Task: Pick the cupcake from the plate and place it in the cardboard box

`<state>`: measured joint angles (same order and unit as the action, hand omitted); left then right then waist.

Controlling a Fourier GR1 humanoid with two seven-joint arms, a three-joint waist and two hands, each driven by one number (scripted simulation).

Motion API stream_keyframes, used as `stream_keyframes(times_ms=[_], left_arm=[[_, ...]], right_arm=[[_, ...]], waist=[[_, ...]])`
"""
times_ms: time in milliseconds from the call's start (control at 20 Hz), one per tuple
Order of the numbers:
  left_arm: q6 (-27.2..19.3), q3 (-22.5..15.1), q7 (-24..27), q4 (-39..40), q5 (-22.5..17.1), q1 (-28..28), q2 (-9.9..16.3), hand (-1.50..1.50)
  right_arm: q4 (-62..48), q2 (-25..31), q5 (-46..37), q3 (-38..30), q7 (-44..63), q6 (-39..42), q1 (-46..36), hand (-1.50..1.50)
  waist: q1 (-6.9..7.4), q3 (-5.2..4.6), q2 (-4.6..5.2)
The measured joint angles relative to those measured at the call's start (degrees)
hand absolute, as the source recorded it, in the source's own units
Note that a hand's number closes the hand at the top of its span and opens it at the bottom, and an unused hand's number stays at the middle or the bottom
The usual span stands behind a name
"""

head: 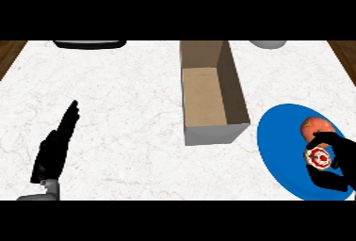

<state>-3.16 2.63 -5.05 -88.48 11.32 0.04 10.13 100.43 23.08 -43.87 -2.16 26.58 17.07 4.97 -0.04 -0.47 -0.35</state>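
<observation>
Right hand (332, 164) is curling its fingers and thumb around the cupcake (319, 156), which is sitting on the blue plate (278, 141) at the desk's (125, 132) right edge. An orange-red item (314, 127), which I cannot identify, is lying on the plate just beyond the cupcake. Whether the cupcake is lifting off yet I cannot tell, so the pick is looking begun but not finished. The carry and the placing are remaining: the box (208, 94) is standing open and holding nothing, to the left of the plate. Left hand (55, 146) is resting near the lower left with fingers straight, well apart from everything.
</observation>
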Motion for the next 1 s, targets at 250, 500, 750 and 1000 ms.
stream_keyframes(times_ms=[250,500,750,1000], left_arm=[[0.3,0.5,0.0,-1.0,-0.1,0.9,0.2,0.00],[0.2,0.4,0.0,-1.0,0.3,0.9,-0.1,0.00],[1.7,1.5,-0.1,-1.5,-0.6,1.1,0.8,0.00],[1.3,1.2,-0.7,-1.8,0.2,1.0,0.2,0.00]], right_arm=[[6.0,-5.5,-9.7,5.4,9.2,-4.3,4.6,1.50],[11.8,-10.4,-20.3,11.5,18.5,-7.7,10.2,1.50],[20.2,-12.4,-29.0,17.4,25.6,-5.8,13.2,1.50],[27.8,-13.4,-31.9,19.6,27.2,-4.6,12.5,1.50]], waist=[[-0.19,0.13,0.04],[-0.34,0.30,0.14],[-0.24,0.40,0.21],[-0.17,0.44,0.24]])
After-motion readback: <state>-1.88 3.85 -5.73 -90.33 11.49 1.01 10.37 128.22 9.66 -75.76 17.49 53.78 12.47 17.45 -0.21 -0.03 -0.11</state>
